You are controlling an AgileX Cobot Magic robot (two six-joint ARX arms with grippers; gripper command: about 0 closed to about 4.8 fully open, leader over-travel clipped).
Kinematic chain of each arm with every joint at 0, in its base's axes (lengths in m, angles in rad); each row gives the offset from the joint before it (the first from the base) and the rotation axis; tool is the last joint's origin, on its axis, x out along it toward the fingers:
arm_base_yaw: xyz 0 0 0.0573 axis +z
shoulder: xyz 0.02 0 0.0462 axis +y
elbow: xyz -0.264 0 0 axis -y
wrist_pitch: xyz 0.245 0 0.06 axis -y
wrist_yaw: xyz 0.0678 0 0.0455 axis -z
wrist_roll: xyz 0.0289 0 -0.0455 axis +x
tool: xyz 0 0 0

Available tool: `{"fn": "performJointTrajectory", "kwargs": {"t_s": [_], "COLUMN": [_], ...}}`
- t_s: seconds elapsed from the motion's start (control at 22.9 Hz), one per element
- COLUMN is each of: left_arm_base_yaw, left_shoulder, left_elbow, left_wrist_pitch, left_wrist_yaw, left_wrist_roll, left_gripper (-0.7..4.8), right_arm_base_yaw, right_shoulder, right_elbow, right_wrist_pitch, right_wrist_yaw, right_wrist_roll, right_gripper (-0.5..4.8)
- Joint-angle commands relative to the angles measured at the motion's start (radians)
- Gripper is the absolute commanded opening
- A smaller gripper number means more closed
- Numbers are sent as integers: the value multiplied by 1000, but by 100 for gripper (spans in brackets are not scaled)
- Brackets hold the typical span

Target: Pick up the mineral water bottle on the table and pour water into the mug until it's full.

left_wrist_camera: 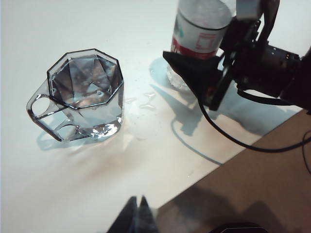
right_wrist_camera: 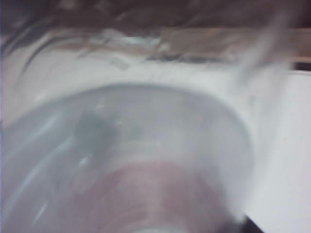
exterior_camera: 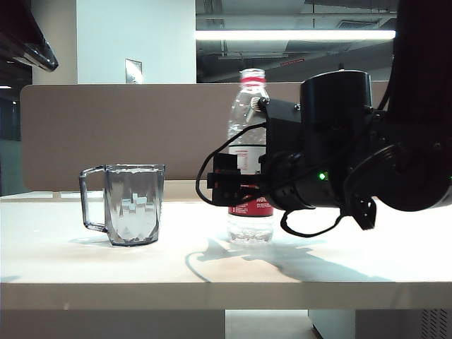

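I see the mineral water bottle (exterior_camera: 250, 152) standing upright on the table (exterior_camera: 85, 261), to the right of the mug (exterior_camera: 134, 203) and clearly apart from it. The mug looks already filled with water (left_wrist_camera: 86, 80) close to its rim, and in the left wrist view some small spilled drops (left_wrist_camera: 146, 101) lie on the table between the mug and the bottle. The right tool (exterior_camera: 229, 180) is at the label height of the bottle, with its fingers on both sides of it. From the exterior view and the left wrist view I cannot tell if the fingers press the bottle or stand free of it, and the right wrist view is too blurred; it shows only the bottle (right_wrist_camera: 131, 165) very near to the camera. The left tool (left_wrist_camera: 137, 216) hangs above the near part of the table with its fingertips together, holding nothing. My judgement is that the pouring is finished and the step in hand is the putting down and releasing of the bottle. The next move, I think, calls for opening the right tool fully and pulling it straight back from the bottle without tipping it toward the full mug.
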Motion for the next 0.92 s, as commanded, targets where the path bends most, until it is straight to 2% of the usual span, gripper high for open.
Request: {"fn": "performJointTrajectory", "kwargs": {"t_s": [0.04, 0.31, 0.39, 0.44, 0.48, 0.52, 0.61, 0.7, 0.92], "left_arm_base_yaw": [-1, -1, -1, -1, -1, -1, -1, -1, -1], "left_shoulder": [-2, -2, -2, -2, -2, -2, -2, -2, -2], "left_elbow": [5, 5, 5, 5, 5, 5, 5, 5, 5], "left_wrist_pitch": [9, 9, 9, 9, 9, 9, 9, 9, 9], "left_wrist_yaw": [0, 0, 0, 0, 0, 0, 0, 0, 0], "left_wrist_roll": [5, 5, 5, 5, 5, 5, 5, 5, 5], "left_gripper": [-5, -5, -5, -5, -5, -5, -5, -5, -5], "right_arm_base_yaw": [2, 4, 4, 4, 3, 3, 3, 3, 3], "right_shoulder": [-22, -186, -262, -344, -381, -465, -575, -671, -856], "right_elbow": [-28, -230, -310, -386, -418, -484, -563, -630, -713], "right_wrist_pitch": [8, 8, 8, 8, 8, 8, 7, -2, -140], "right_wrist_yaw": [-7, -6, -7, -6, -6, -7, -7, -6, -7], "right_wrist_roll": [-6, -31, -31, -31, -31, -30, -26, -18, 7], "right_gripper": [479, 479, 375, 251, 210, 117, 34, -6, -6]}}
